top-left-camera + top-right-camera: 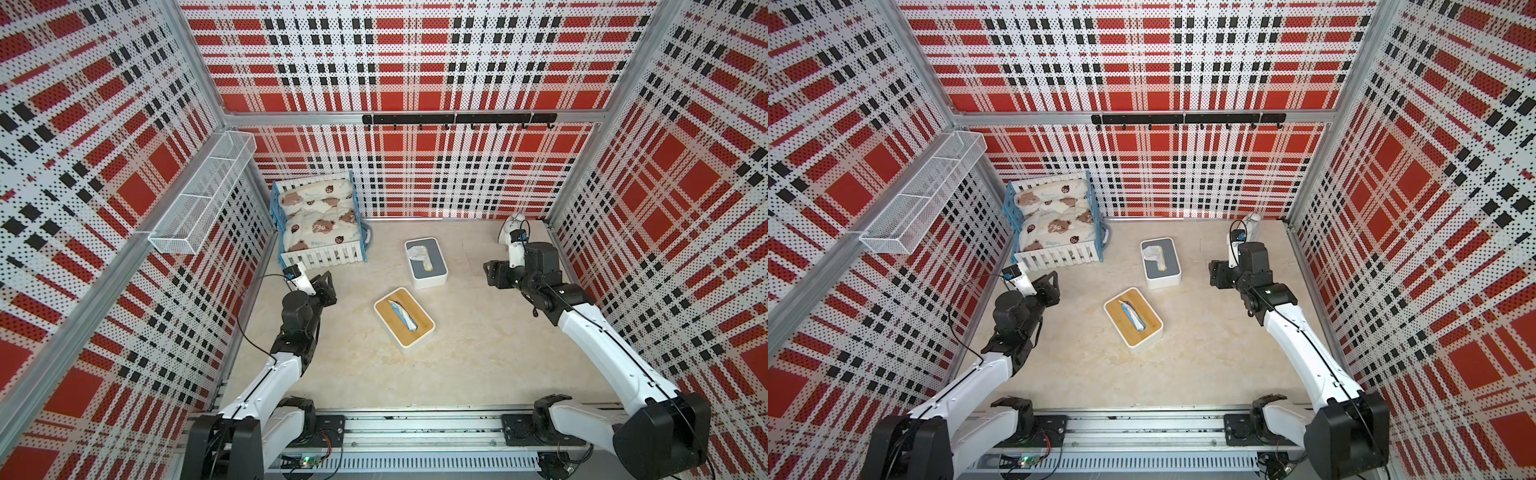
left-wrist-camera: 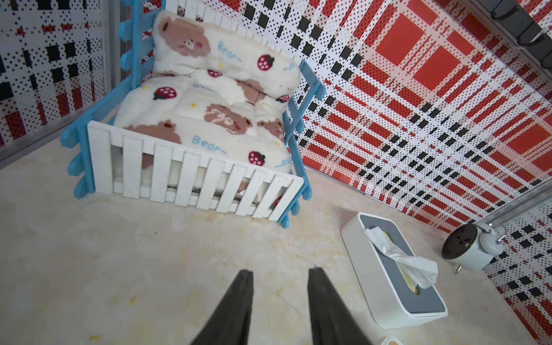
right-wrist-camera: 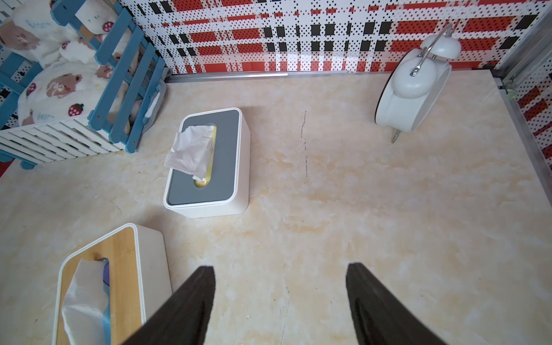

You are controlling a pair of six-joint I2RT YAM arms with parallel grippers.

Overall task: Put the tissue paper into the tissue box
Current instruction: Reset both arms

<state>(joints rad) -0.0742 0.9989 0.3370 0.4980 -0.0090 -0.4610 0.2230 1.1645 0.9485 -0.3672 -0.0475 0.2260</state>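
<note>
The wood-lidded tissue box [image 3: 128, 268] is running off the edge of the right wrist view, is showing only one corner in the left wrist view and is concealing the tissue paper [image 3: 86, 298] below its slot, while the right arm [image 1: 540, 266] is partly covering the alarm clock [image 1: 507, 228] in both top views.

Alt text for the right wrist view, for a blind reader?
The open, empty right gripper hangs over a beige marbled tabletop. Ahead stand a grey-lidded white tissue box and a wooden-lidded white tissue box, each with tissue paper poking from its slot; a white alarm clock and blue toy bed sit beyond.
</note>
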